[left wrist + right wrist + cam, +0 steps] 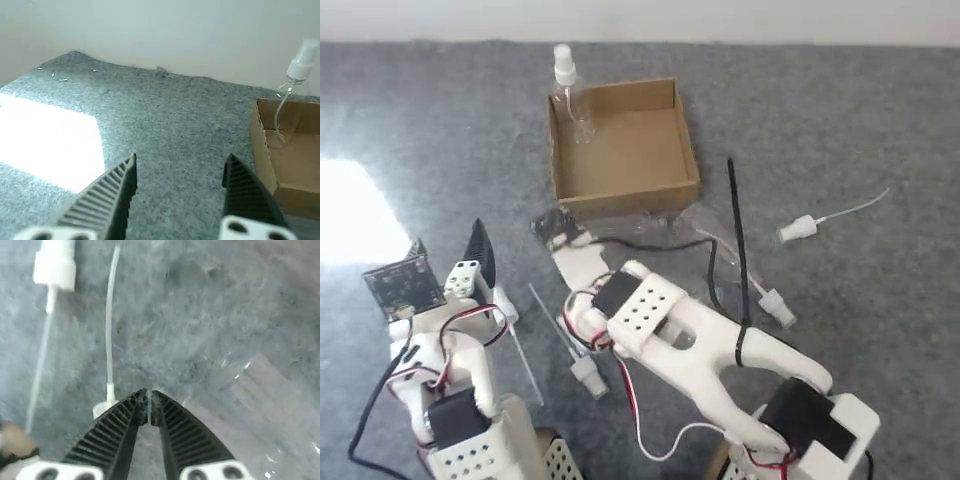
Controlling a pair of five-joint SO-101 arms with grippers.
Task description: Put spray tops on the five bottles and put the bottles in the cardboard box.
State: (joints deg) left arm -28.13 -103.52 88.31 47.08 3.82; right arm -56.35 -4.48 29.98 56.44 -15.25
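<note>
Grey speckled felt tabletop (840, 110) meets a plain white wall (175, 30). Open brown cardboard box (625, 195) sits at the far side, with one clear plastic bottle (570, 100), white-capped, upright in its far left corner. Left gripper (182, 159): fingers spread, empty. Right gripper (149, 392): fingers together, just beside a loose white spray top (101, 409).

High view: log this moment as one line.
cardboard box: one topped bottle inside | left tool: open | right tool: shut | spray tops: loose on table
</note>
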